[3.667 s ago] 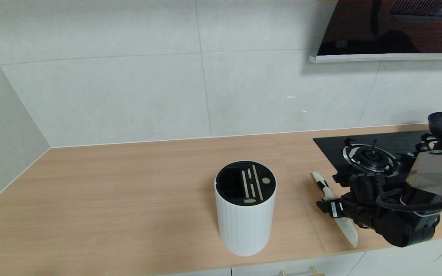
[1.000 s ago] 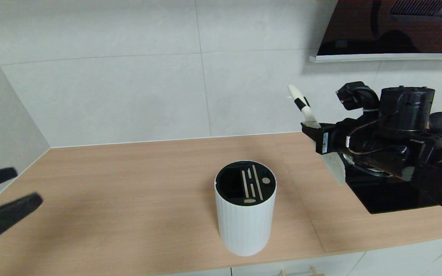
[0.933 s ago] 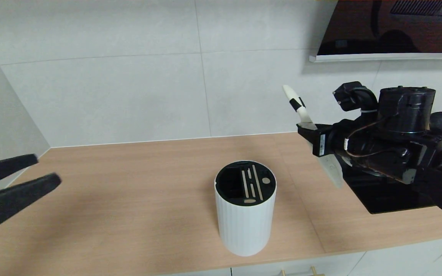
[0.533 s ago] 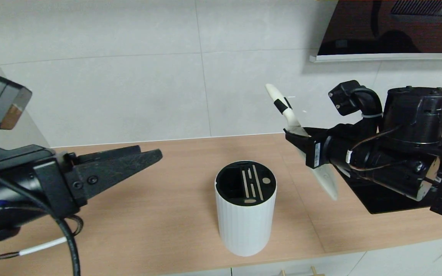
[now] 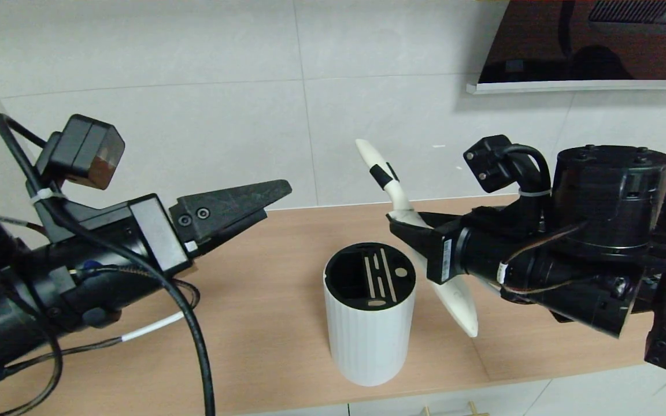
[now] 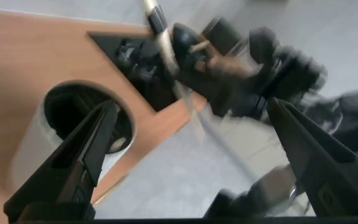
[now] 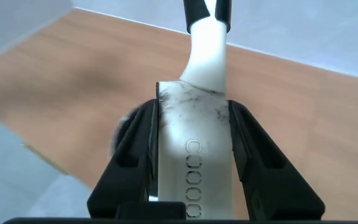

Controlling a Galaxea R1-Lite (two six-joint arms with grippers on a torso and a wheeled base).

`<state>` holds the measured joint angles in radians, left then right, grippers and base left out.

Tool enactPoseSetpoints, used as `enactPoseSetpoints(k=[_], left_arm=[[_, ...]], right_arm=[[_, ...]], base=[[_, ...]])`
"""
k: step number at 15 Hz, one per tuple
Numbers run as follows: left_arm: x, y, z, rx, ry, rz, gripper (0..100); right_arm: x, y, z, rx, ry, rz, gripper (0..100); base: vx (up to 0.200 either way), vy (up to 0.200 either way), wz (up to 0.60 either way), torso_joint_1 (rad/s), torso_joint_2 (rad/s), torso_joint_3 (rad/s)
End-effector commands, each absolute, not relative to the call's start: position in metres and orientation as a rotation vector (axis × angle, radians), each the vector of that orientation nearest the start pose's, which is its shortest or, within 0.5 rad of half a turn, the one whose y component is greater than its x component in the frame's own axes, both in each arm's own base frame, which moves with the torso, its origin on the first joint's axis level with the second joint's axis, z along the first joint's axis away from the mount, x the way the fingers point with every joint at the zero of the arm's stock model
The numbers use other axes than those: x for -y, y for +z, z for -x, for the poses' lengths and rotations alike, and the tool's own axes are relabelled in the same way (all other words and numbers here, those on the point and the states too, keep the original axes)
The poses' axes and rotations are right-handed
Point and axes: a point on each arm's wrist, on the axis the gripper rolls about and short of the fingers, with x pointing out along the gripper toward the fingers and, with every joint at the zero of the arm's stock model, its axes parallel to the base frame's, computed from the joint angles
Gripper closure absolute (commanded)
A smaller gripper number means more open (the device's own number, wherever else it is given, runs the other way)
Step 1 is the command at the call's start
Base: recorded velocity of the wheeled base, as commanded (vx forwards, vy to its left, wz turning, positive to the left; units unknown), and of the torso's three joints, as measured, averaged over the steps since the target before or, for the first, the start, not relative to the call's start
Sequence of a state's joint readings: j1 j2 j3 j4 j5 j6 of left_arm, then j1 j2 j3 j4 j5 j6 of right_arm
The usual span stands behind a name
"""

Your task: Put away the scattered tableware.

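Below and beside the right gripper (image 5: 395, 224), which clamps a white knife (image 5: 456, 297) blade-down (seemingly for slotting), stands the holder (image 5: 370, 329); opposite hovers the left gripper (image 5: 272, 201), fingers spread.

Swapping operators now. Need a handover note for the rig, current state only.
Left gripper: open, empty, in the air left of the knife holder.
Right gripper: shut on the white knife at the blade, handle up, tip down, just right of the knife holder on the countertop.
Done: knife picked up.
Left: line the tip over a slot in the holder's black top, lower it in, release.
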<state>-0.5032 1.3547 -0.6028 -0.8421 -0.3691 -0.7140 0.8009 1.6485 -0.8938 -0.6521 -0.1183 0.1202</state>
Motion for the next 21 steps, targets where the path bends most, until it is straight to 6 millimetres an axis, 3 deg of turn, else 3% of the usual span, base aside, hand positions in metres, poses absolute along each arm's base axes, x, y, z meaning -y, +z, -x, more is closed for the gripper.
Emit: enactPoseSetpoints(k=[1,3,8,15,21], left_arm=[[0.122,0.226,-0.198,-0.247,-0.835,0.677,0],[0.141,0.215,-0.207,-0.217,-0.792,0.669,0],[0.164,0.207,-0.209,-0.209,-0.804,0.652,0],[0.173,0.196,-0.221,-0.200,-0.781,0.655,0],[0.175,0.198,-0.225,-0.164,-0.751,0.665,0]], right_arm=[[-0.232,0.219,-0.211,-0.156,0.712,-0.084,100],[-0.241,0.217,-0.206,-0.168,0.741,-0.099,100],[-0.253,0.217,-0.196,-0.190,0.789,-0.149,100],[-0.260,0.218,-0.187,-0.184,0.831,-0.187,100],[-0.262,0.214,-0.180,-0.199,0.851,-0.176,100]], base=[[0.000,0.000,0.00,0.000,0.00,0.000],[0.000,0.000,0.00,0.000,0.00,0.000],[0.000,0.000,0.00,0.000,0.00,0.000],[0.000,0.000,0.00,0.000,0.00,0.000],[0.000,0.000,0.00,0.000,0.00,0.000]])
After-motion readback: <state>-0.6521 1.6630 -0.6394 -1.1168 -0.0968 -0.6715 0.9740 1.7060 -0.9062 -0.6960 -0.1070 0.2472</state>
